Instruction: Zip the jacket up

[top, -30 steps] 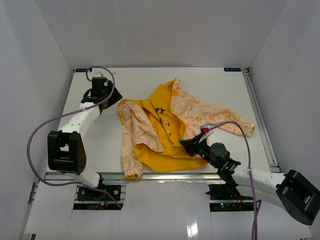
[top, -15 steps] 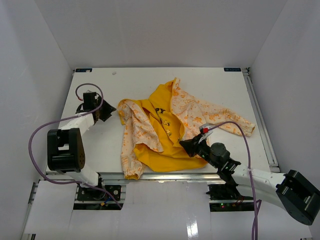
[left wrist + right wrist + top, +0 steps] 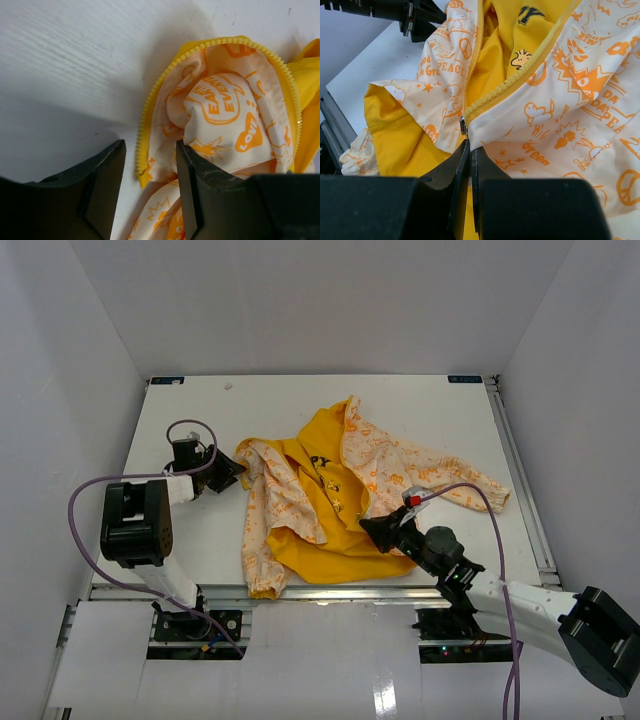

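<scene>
The jacket (image 3: pixel 330 490) lies open on the table, cream with orange print, its yellow lining facing up. My left gripper (image 3: pixel 232 473) is open at the jacket's upper left edge. In the left wrist view the gripper (image 3: pixel 150 170) straddles a fabric corner with the yellow zipper teeth (image 3: pixel 145 115), and the jaws stand apart. My right gripper (image 3: pixel 372 530) is shut on the jacket's lower front edge. In the right wrist view the gripper (image 3: pixel 470 147) pinches the hem just below the metal zipper slider (image 3: pixel 463 125). The zipper is open above the slider.
White walls enclose the table (image 3: pixel 190 530) on three sides. A metal rail (image 3: pixel 520 470) runs along the right edge. Purple cables (image 3: pixel 75 530) loop from both arms.
My left arm has come down and a little towards the front, and its gripper now sits at the jacket's left edge. The right gripper and the jacket have not moved.
</scene>
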